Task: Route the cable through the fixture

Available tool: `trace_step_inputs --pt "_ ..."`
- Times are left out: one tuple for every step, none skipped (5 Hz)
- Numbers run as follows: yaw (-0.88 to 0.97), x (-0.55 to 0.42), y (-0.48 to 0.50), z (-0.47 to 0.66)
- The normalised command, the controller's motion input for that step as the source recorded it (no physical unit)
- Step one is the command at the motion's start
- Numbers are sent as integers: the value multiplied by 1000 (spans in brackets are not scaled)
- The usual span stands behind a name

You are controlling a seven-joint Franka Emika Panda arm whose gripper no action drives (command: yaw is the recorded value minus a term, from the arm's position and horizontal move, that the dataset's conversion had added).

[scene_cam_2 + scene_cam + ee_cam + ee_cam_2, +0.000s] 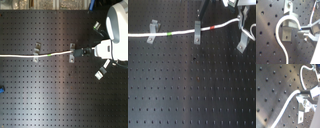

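Observation:
The cable (183,34) is a thin white cord lying across the board from the first exterior view's left, with a green band (169,34) and a red band (217,27). It rises to my gripper (240,12) at the top right, which is shut on it. A loose tail hangs down past the gripper. The fixture (243,43), a pale slanted tab, stands below the gripper and the cable passes above it without touching. In the second exterior view the gripper (90,50) holds the cable (20,55) above and left of the fixture (101,70). In the first wrist view the cable (279,27) curls to the fingers (309,28).
The cable passes a forked clip (152,31) on the first exterior view's left and a slim upright clip (197,32) in the middle. The black perforated board (188,90) fills both exterior views. A small blue object (1,90) sits at the second exterior view's left edge.

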Motion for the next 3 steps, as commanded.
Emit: trace_step_inputs --pt "71 -249 27 -2" --pt "26 -2 32 0" --pt "0 -1 21 0"
